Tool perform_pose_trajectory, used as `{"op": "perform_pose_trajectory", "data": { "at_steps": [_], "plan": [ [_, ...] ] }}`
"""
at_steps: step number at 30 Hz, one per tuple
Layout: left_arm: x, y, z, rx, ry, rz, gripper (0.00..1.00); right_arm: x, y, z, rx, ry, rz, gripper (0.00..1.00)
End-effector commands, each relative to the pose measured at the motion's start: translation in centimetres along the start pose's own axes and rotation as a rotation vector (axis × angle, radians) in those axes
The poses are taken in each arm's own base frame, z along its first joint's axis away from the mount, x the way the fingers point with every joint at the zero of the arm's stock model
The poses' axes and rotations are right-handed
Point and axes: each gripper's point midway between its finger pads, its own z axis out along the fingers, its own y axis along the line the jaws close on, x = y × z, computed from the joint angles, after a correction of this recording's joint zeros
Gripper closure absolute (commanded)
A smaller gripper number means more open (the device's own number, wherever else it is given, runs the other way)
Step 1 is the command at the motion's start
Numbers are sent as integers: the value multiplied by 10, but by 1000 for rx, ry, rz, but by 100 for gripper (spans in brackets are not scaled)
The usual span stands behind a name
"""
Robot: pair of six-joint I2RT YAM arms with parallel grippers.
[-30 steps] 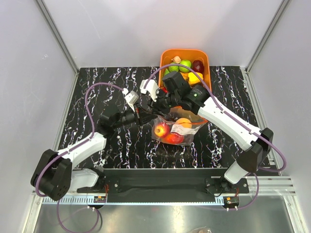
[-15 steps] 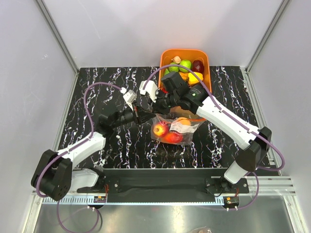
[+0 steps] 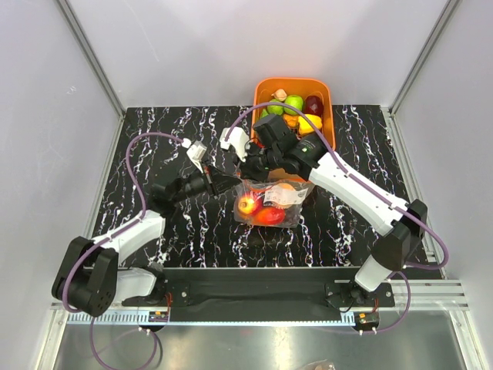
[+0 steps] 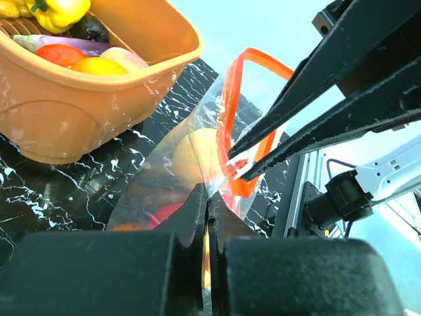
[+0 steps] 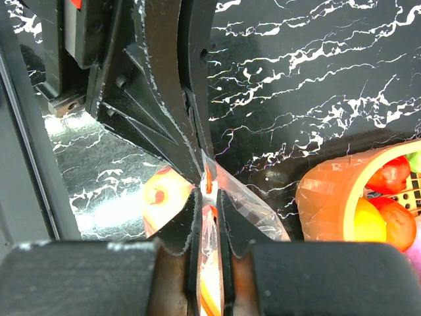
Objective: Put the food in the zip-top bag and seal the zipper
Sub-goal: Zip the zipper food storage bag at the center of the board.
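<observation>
1. Left hand [image 4: 207, 201]: clenched on the clear film of the bag [image 3: 271, 202], just under the zipper [image 4: 233, 99], at bottom centre of the left wrist view.
2. Right hand [image 5: 207, 197]: clenched on the zipper itself. In the right wrist view its tips sit just beside the left hand's tips, which enter from the top of the frame.
3. Bag: hangs from both hands at centre of the top view, just below the basket [image 3: 293, 80]. Its mouth points to the upper left, where both hands meet it. The food [image 3: 248, 204], red and orange pieces, is inside.
4. Zipper: in the left wrist view it stands as an open loop at upper centre, so the mouth is judged not yet sealed.
5. Risk, slip: the strip is thin and glossy. A pull along it faster than the tracks mesh could draw it out of the right hand's pinch and leave the seal partial.
6. Risk, collision: the two sets of tips are so close that any closing move between them could knock one grip loose.
7. Risk, swing: tension at the mouth may swing the bag or tilt it, rolling the round pieces toward the opening.
8. Risk, misalignment: if the loop's two sides are pressed off-register, or film is caught between them, the tracks would likely not lock.
</observation>
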Motion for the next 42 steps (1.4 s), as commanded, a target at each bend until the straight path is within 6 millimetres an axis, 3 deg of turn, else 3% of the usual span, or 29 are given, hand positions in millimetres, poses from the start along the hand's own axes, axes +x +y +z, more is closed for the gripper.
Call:
{"op": "perform_pose_trajectory", "data": {
  "at_steps": [1,2,6,7,14,23,26,30,38,40,41,42],
  "plan": [
    [-24,-3,-3,29,-81,77,100,1,-14,-22,64,12,28,100],
    [-26,-7,-3,45,-86,86,97,-1,-14,-22,64,6,27,100],
    [-26,-13,-4,64,-92,106,65,-8,-16,-19,54,1,31,100],
    [-25,-14,-4,67,-91,108,62,-14,-18,-21,56,-12,27,100],
    [-27,-19,-4,91,-95,128,52,-26,-15,-24,15,-27,12,99],
    [-34,-31,-2,134,-103,183,49,-29,-7,-29,-45,12,7,97],
    [-38,-33,-1,141,-109,200,49,-29,-5,-29,-60,14,6,97],
    [-41,-35,2,147,-111,208,60,-29,-2,-28,-79,17,4,96],
    [-44,-38,12,162,-109,209,60,-28,3,-27,-109,25,11,96],
    [-44,-38,13,163,-108,211,69,-28,3,-25,-115,27,12,95],
    [-43,-37,13,159,-105,208,86,-27,3,-26,-115,27,12,95],
    [-44,-35,13,149,-107,206,95,-27,3,-26,-115,27,12,95]
  ]
}}
